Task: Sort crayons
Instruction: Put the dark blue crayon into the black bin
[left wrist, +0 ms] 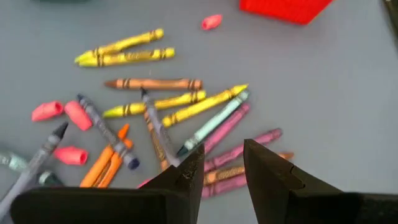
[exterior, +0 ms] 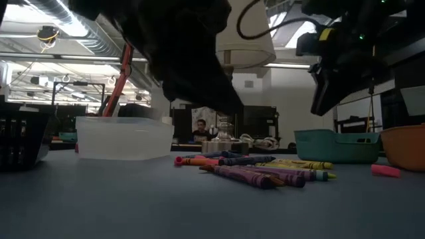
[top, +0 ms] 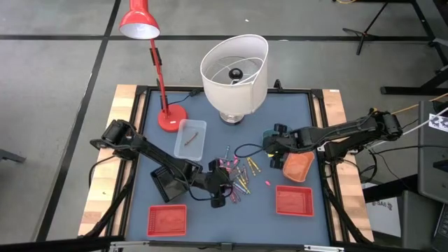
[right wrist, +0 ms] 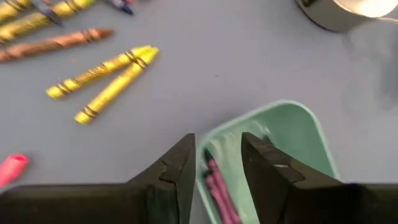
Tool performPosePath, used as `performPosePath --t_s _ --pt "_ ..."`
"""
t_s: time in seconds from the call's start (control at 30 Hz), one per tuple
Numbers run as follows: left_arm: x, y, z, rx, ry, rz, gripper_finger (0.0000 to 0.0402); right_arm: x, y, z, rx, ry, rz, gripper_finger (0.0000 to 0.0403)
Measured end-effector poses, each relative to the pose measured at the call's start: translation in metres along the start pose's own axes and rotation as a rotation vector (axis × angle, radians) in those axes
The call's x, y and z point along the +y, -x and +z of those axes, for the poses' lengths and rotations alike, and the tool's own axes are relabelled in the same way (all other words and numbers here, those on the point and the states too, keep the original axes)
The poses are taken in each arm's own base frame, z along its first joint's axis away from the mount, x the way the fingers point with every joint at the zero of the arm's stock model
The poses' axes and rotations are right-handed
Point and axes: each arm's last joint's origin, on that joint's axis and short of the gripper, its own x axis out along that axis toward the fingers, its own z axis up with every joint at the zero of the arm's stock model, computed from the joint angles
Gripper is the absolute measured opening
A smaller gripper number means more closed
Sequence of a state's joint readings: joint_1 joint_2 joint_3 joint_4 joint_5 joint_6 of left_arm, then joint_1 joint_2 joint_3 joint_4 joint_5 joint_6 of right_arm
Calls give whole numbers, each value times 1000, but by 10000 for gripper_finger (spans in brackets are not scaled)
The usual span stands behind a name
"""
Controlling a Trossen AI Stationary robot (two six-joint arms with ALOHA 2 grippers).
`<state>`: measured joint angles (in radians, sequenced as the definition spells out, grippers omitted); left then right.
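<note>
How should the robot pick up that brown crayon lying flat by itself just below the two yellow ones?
Probably from straight above, pinching the brown paper-wrapped crayon across the middle of its thin shaft. It lies flat with bare grey table along both long sides, so the left gripper has room for a finger on each side.

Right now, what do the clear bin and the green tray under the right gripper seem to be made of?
The clear bin looks like translucent, frosted plastic: the room behind shows dimly through its walls. The green tray looks like opaque moulded plastic, matte, with rounded corners and a smooth rim. The right gripper is above it, fingers apart.
</note>
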<state>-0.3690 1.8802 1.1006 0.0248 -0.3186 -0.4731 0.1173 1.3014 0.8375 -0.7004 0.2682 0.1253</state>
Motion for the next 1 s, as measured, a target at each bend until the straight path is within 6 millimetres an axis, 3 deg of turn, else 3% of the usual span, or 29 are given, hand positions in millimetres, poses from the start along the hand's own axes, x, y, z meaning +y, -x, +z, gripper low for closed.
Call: performPosePath --t_s 0.57,1.0 --pt "20 -28 -6 -28 55 102 97 8 5 27 -258 -47 240 127" --pt "21 -40 -16 3 48 105 97 9 5 28 -275 -46 271 127"
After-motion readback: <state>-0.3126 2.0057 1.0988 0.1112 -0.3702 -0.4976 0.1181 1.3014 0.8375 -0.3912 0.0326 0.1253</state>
